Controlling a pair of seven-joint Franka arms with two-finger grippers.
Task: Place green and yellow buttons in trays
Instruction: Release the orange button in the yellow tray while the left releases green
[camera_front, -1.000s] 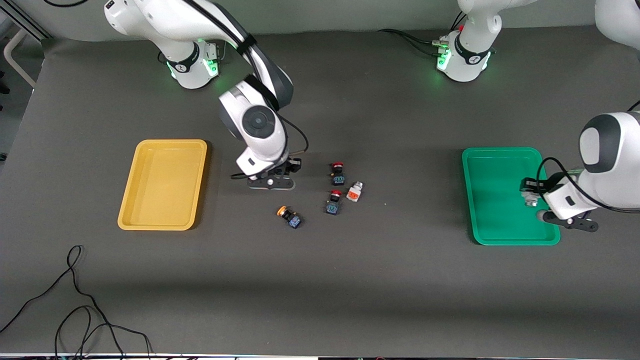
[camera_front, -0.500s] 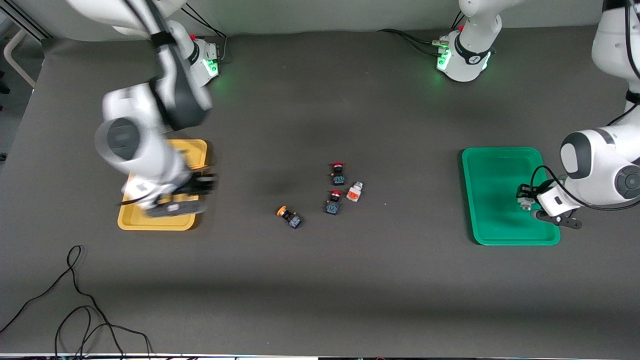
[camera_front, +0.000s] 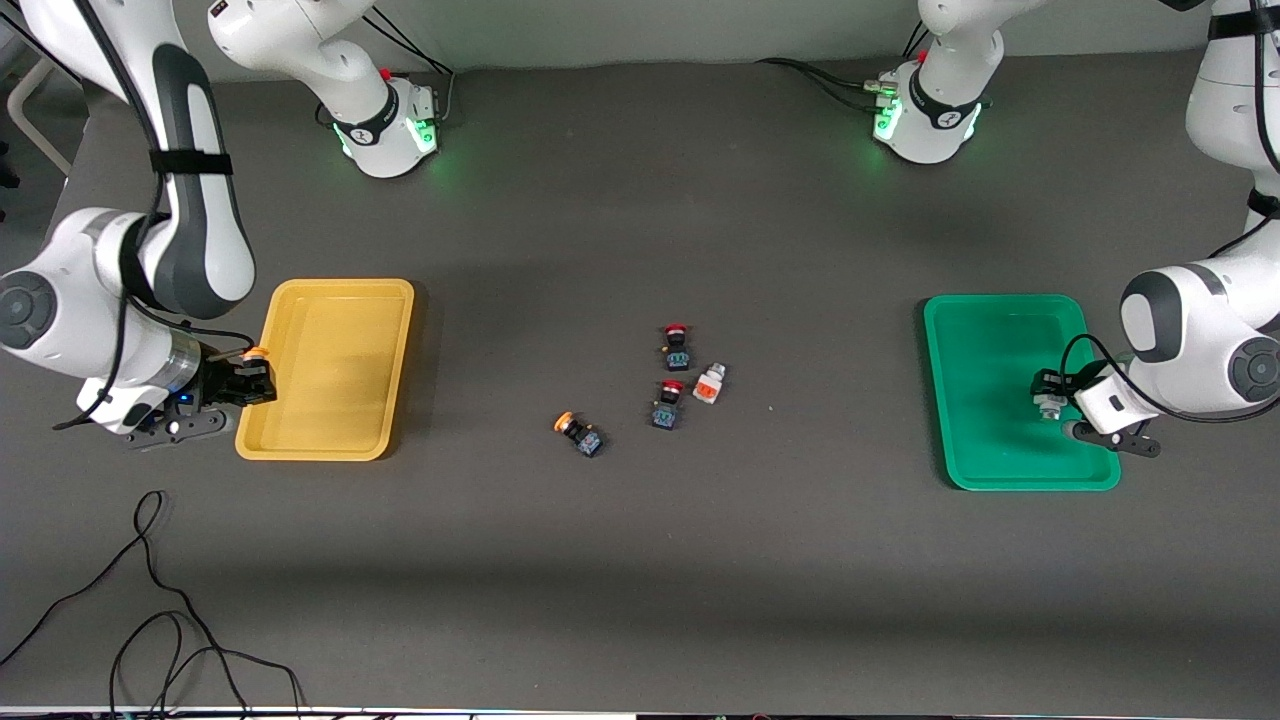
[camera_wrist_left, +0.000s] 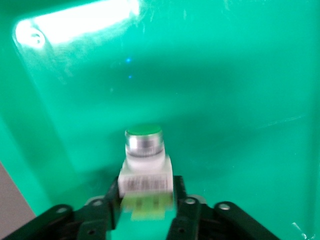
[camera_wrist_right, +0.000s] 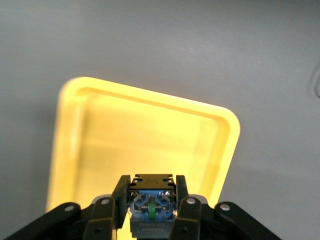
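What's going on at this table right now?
Both arms are carrying buttons to trays. The right gripper holds a yellow-capped button at the edge of the yellow tray. The left gripper holds a green-faced button over the green tray. Neither is released. Another yellow-capped button, two red-capped switches and an orange-red-faced button lie mid-table.

Glossy plastic green tray & yellow tray, matt dark cloth tabletop.
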